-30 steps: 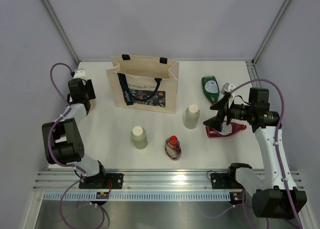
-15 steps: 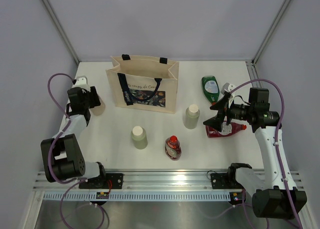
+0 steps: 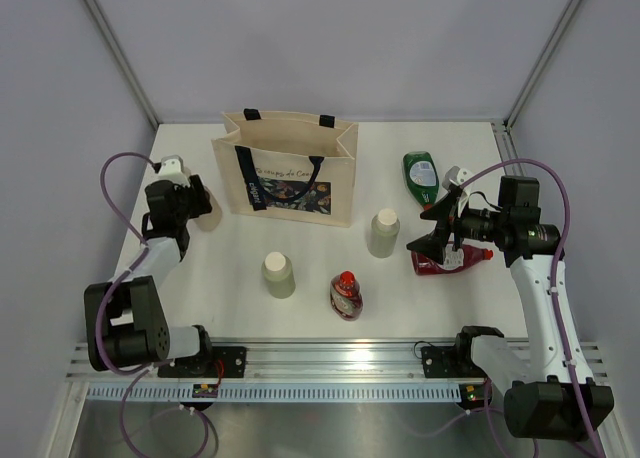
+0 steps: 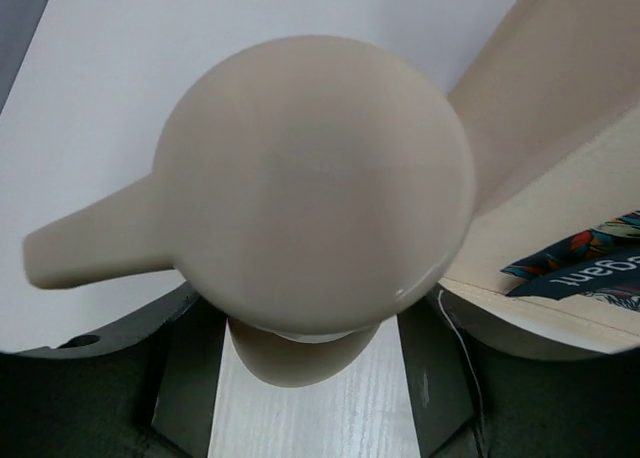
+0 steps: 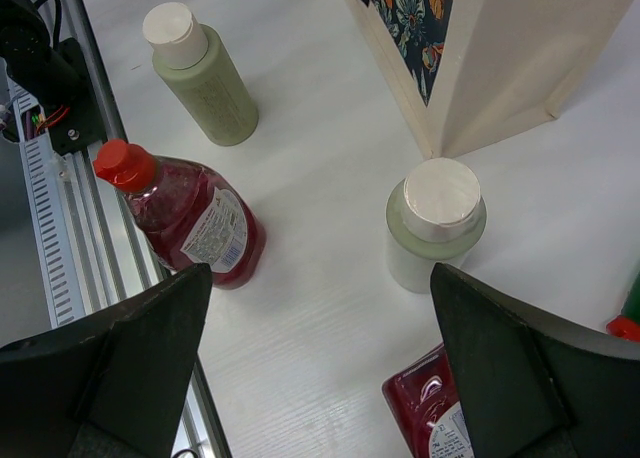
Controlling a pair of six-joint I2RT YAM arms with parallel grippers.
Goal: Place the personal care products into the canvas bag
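Observation:
The canvas bag stands open at the back centre; its side also shows in the left wrist view. My left gripper is just left of the bag, shut on a cream bottle with a round spouted cap. Two pale grey-green bottles stand upright. One red squeeze bottle stands in front, another lies on its side. A dark green bottle lies at the back right. My right gripper is wide open and empty above the lying red bottle.
The right wrist view shows a pale bottle next to the bag's corner, another pale bottle and the standing red bottle. An aluminium rail runs along the near table edge. Grey walls enclose the table.
My left gripper has moved right and nearer, closing on the bag's left side with the cream bottle in it. The right arm and the other bottles have not moved.

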